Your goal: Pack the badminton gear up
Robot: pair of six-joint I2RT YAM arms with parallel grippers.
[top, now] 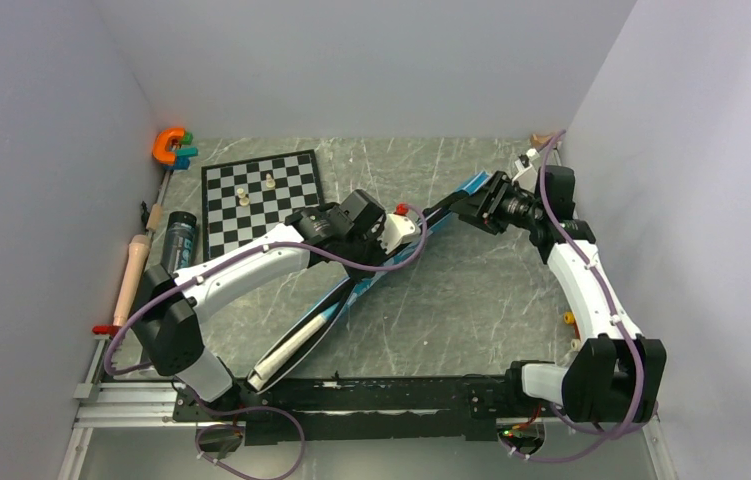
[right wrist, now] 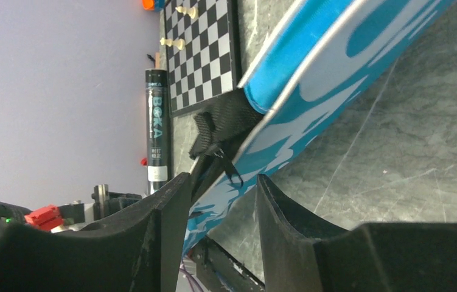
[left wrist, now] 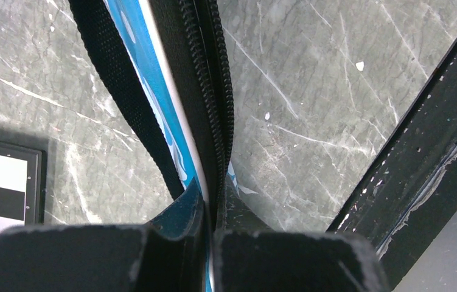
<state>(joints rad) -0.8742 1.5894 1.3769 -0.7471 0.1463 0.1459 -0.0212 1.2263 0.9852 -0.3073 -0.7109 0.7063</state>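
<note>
The blue bag (top: pixel 461 192) is laid diagonally across the table (top: pixel 471 300), just beside the chessboard (top: pixel 261 200). Its edge along the zipper (left wrist: pixel 216 91) is pinched between the nearly closed jaws of the left gripper (left wrist: pixel 210 234). Its other end, by the black strap (right wrist: pixel 219 121), is straddled by the right gripper (right wrist: pixel 223 179), whose jaws are parted and not clamped.

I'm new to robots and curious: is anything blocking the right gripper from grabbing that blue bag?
Nothing visible does. The right gripper, open, straddles the end of the blue bag, with only the bag's own black strap between its two sides. The left gripper is shut on the bag's zipper edge.
</note>
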